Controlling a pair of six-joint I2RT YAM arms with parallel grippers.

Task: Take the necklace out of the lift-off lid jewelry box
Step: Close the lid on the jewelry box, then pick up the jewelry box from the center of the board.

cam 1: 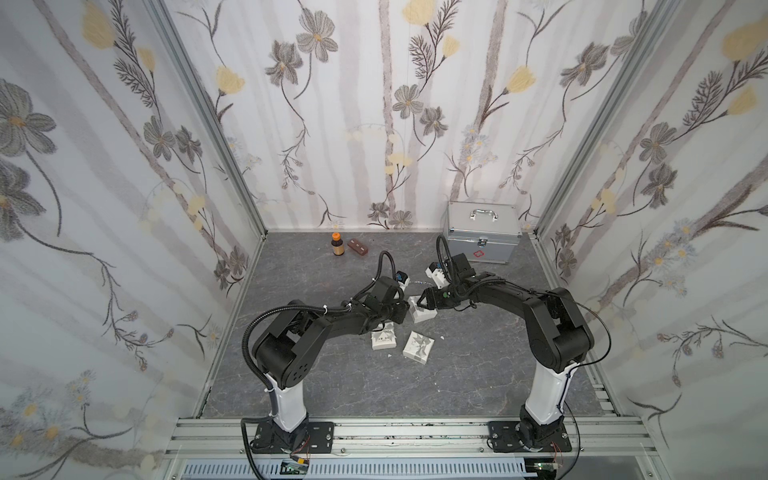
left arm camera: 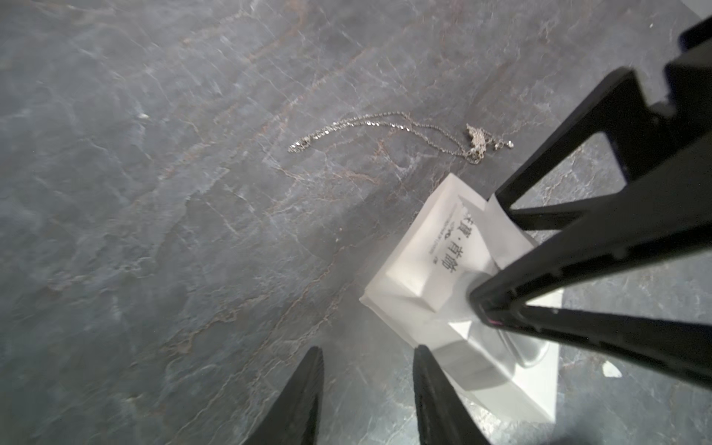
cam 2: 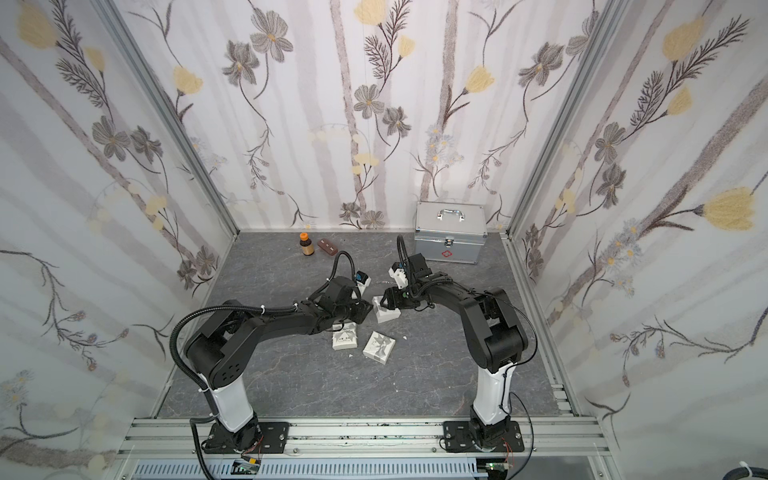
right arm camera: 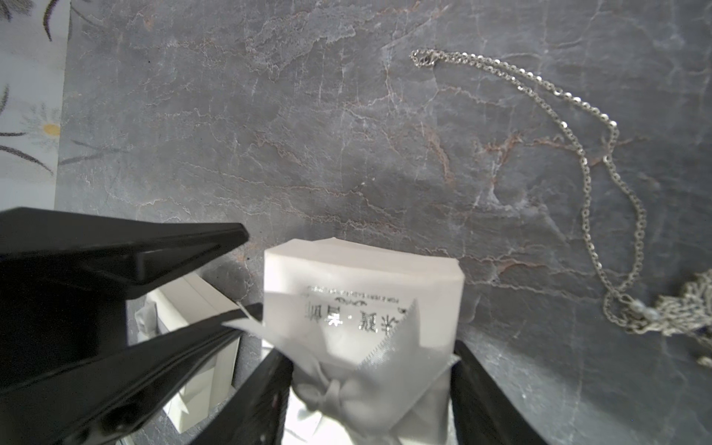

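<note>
The necklace (right arm camera: 612,125) is lying loose on the grey tabletop (right arm camera: 269,135), outside the jewelry box (right arm camera: 346,277) and just off its 12 o'clock side, with the chain trailing away from a small clump. The right claw (right arm camera: 368,350) is straddling the ribboned box, its fingers sitting against 2 opposite sides; whether it is truly clenching, I cannot tell. The left claw (left arm camera: 368,352) is hanging released and empty at the box's 9 o'clock.
</note>
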